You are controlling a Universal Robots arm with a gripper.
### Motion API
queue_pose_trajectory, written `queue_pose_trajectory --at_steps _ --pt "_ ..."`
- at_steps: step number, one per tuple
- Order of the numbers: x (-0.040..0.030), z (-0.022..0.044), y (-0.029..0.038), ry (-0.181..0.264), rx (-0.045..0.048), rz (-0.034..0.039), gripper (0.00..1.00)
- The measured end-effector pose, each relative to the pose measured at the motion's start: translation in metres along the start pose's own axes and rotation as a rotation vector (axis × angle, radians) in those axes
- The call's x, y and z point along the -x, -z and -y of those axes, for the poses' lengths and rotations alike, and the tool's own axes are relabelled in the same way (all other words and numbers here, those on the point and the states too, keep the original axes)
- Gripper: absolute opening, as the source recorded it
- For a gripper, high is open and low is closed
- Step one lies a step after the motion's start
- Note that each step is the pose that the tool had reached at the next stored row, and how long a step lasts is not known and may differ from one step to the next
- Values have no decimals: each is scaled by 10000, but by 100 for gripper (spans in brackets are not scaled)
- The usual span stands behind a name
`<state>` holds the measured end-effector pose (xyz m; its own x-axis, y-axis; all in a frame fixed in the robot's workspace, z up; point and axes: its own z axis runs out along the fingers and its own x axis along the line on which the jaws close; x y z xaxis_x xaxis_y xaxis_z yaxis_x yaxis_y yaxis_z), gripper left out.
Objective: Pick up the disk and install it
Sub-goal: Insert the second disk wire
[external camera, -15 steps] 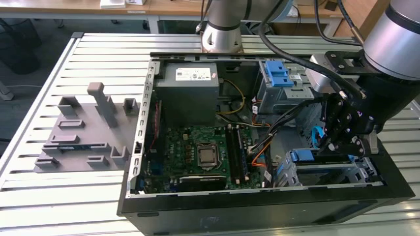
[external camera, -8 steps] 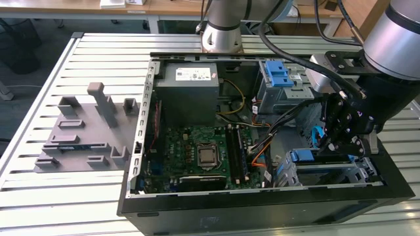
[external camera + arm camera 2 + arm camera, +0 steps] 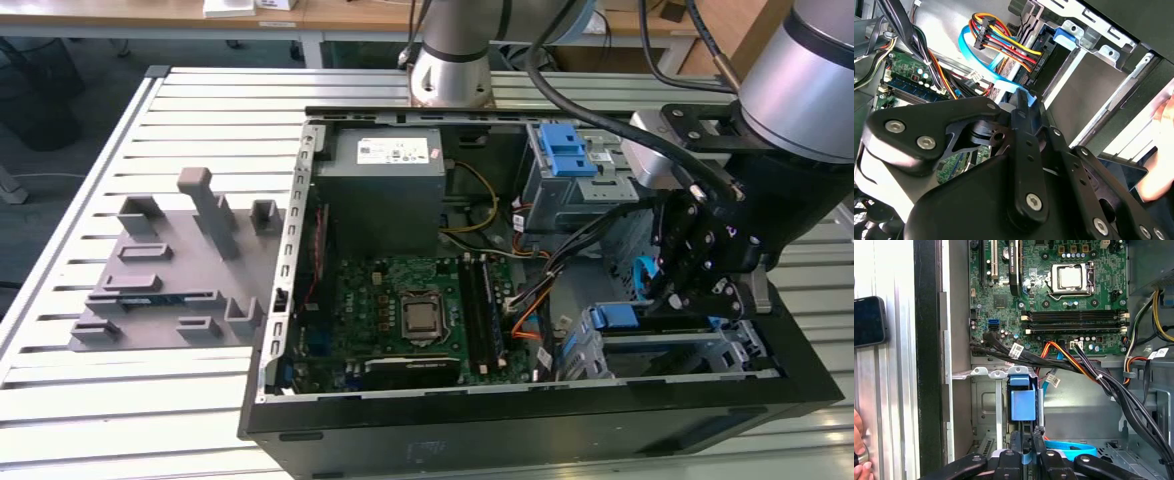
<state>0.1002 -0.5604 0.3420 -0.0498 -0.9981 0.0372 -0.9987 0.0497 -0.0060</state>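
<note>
Cables crowd the bay: the hand, fingers part open on the body of the disk, holds it in the lower drive cage at the case's four o'clock; the orange-yellow wire bundle or blue ribbon could snag or jam the rails.

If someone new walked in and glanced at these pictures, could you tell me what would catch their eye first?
Probably the open computer case on the slatted table, its green motherboard bare in the middle. Next, the black gripper lowered into the case's corner at the exterior view's right, over a blue-tabbed drive bay. A grey moulded fixture lies at that view's left.
</note>
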Motion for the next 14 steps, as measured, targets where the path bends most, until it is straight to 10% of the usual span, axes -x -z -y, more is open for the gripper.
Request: queue_pose_trajectory --at_steps 14 --pt "2 7 -25 0 5 98 23"
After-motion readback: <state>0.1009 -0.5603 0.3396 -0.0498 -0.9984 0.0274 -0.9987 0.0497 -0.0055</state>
